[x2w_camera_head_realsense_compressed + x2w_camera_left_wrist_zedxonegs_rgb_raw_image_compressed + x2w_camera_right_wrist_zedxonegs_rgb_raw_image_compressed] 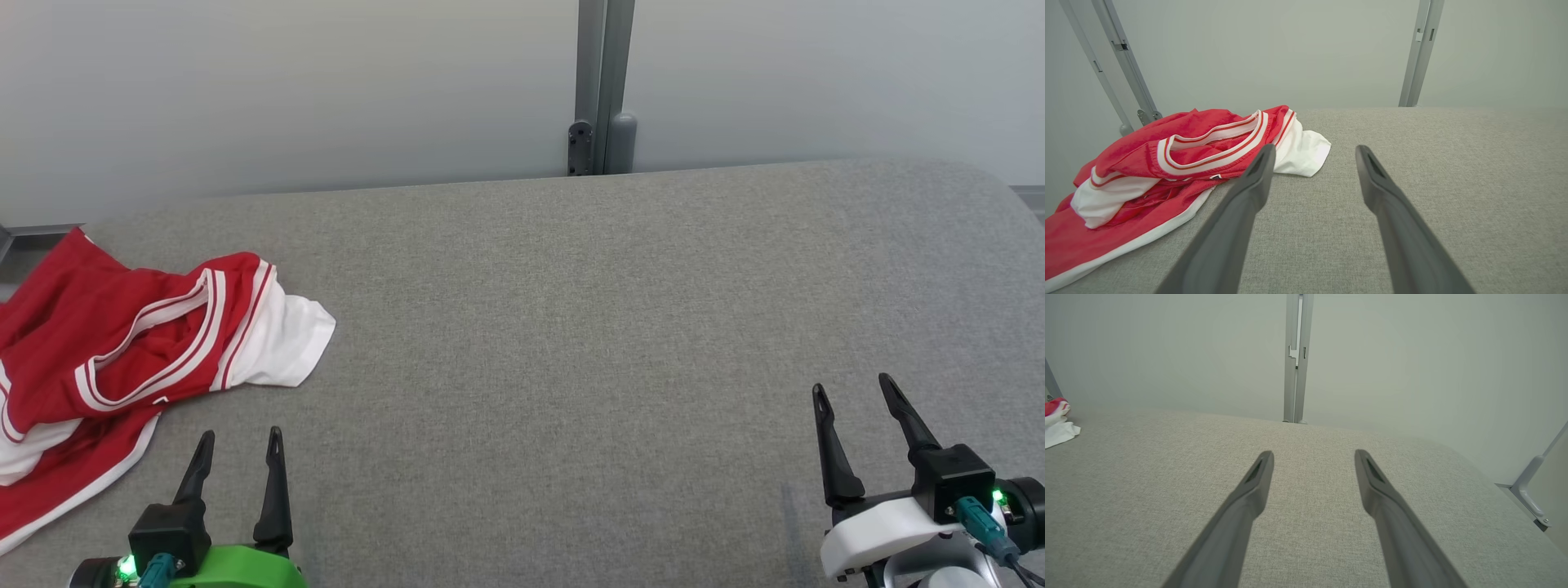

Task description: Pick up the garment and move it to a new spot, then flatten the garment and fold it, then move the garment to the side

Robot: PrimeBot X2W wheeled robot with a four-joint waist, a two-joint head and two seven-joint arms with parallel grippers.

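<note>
Looking down from the head: red garment (122, 343) with white trim and one white sleeve lies crumpled at the left side of the grey bench (571, 367), running out past the view's left edge. Left hand (242, 434) sits at lower left, fingers spread wide, nothing between them; tips near the garment's nearest edge but apart from it. Right hand (852, 384) at lower right, also spread wide and empty, well apart from the garment, bare bench all round. Grey post (602, 90) stands behind the bench's far edge against a pale wall (245, 82).

Left wrist: left hand (1315, 149) wide, holding nothing. Garment (1167, 163) lies to the left; the striped neckband faces up, the white sleeve pokes out toward the middle. One finger overlaps the sleeve in the picture; contact cannot be told. Bench (1453, 163) bare to the right. Post (1421, 53) behind.

Right wrist: right hand (1313, 453) wide, empty, over bare bench (1147, 477). A scrap of the garment (1057, 420) shows at the far left edge. Post (1296, 355) straight ahead; a grey bracket (1531, 486) off the bench's right side.
</note>
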